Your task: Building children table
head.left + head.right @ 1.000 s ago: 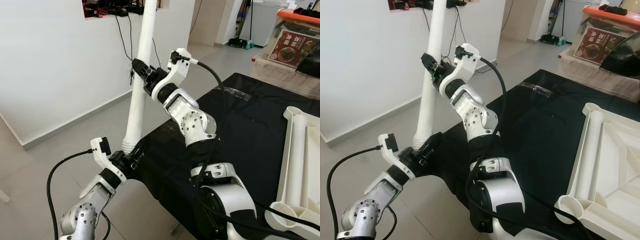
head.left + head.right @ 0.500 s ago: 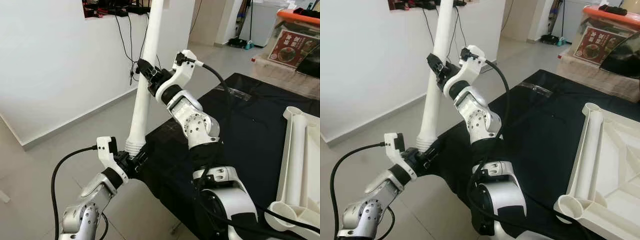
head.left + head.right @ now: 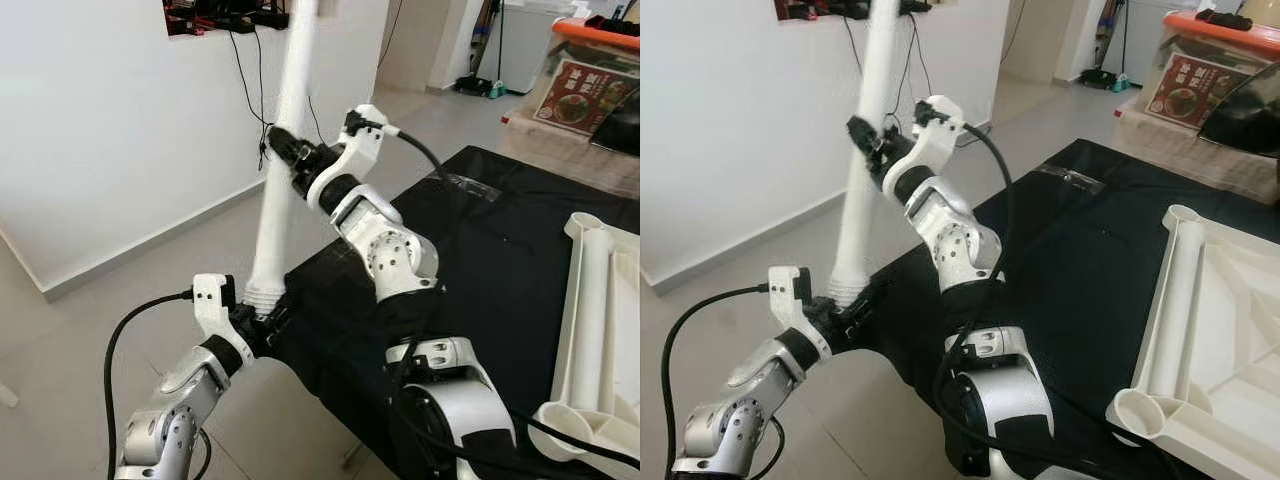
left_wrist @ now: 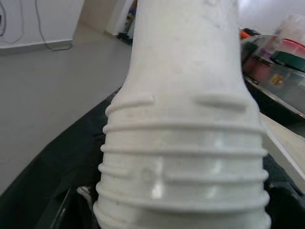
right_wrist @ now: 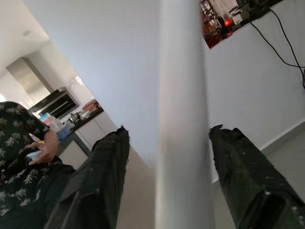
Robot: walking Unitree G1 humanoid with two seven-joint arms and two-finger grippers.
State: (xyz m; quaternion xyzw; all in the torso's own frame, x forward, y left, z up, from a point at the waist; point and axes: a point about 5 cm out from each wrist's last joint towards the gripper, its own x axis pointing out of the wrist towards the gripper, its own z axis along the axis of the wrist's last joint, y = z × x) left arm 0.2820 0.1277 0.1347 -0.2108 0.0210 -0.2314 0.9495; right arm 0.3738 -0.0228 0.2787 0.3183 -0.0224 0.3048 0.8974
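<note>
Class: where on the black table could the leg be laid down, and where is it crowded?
Free: the black table between the right arm and the tabletop. Crowded: its near-left corner, where both claws are around the leg.

A long white table leg [image 3: 862, 180] is held nearly upright, slightly tilted, beside the corner of a table draped in black cloth [image 3: 1090, 260]. Its ribbed lower end is gripped by the left gripper [image 3: 845, 305], while the right gripper [image 3: 866, 142] is open around its middle. An upturned white tabletop [image 3: 1215, 330] is seen lying on the cloth, well apart.
</note>
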